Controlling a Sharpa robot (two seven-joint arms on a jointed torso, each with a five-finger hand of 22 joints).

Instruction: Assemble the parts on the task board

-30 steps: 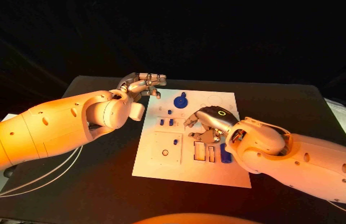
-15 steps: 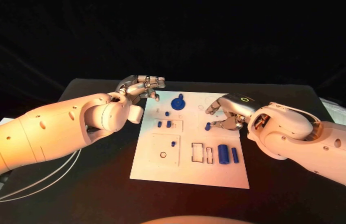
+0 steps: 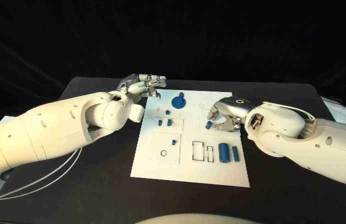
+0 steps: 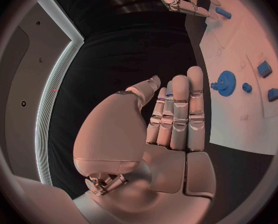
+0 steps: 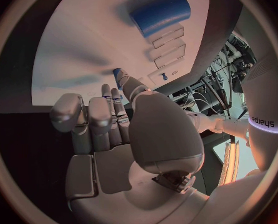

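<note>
The black table [image 3: 288, 99] is seen across the middle of the head view, with the white task board [image 3: 189, 169] lying at its centre. The left arm is brought in from the picture's left edge, and the left hand [image 3: 144, 85] is held at the board's upper left corner, where it was a second ago; its fingers are laid straight and close together with nothing between them, as shown plainly in the left wrist view [image 4: 176, 114]. The right hand [image 3: 225, 115] has been shifted since a second ago from the lower middle of the board up to its right edge, at centre right of the frame. With that move, two blue cylinders [image 3: 228, 153], formerly covered, are exposed lying side by side in the board's lower right. A small blue part [image 3: 208, 125] is found just beside the right hand's fingertips; whether it is pinched or merely touched cannot be told, the fingers being bent inward in the right wrist view [image 5: 108, 119]. The blue gear [image 3: 179, 102] remains in the board's upper middle, with small blue pegs [image 3: 164, 123] below it. It is judged that a part is being collected for seating, with most assembly outstanding.
</note>
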